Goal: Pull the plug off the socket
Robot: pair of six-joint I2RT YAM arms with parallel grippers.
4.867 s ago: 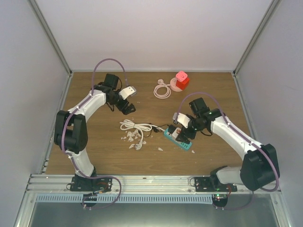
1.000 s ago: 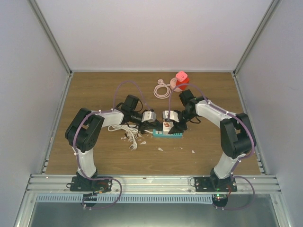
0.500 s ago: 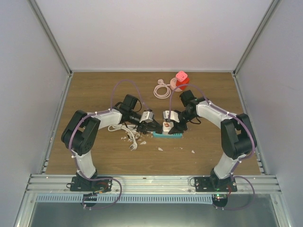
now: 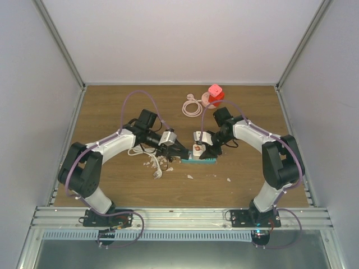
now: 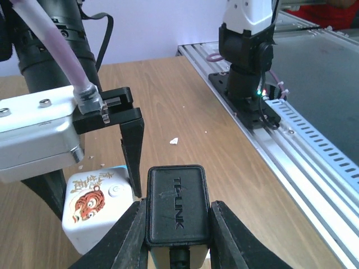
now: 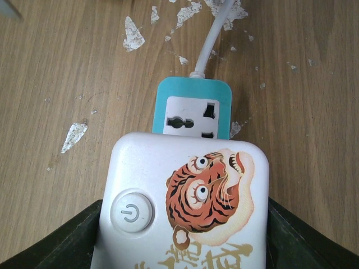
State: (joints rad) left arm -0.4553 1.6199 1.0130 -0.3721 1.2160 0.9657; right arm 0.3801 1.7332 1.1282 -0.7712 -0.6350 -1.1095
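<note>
left wrist: left gripper [image 5: 176, 225] pinches black plug [image 5: 175, 204] sideways

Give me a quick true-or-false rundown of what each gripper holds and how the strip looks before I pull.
1. The left gripper is shut on the black TP-LINK plug. True.
2. The right gripper hangs open, clear of the teal strip. False: its fingers clamp the white tiger adapter sitting on the strip.
3. The socket just past the adapter is empty. True.
4. The red cube sits by the arm bases. False: it is at the far edge of the table.
</note>
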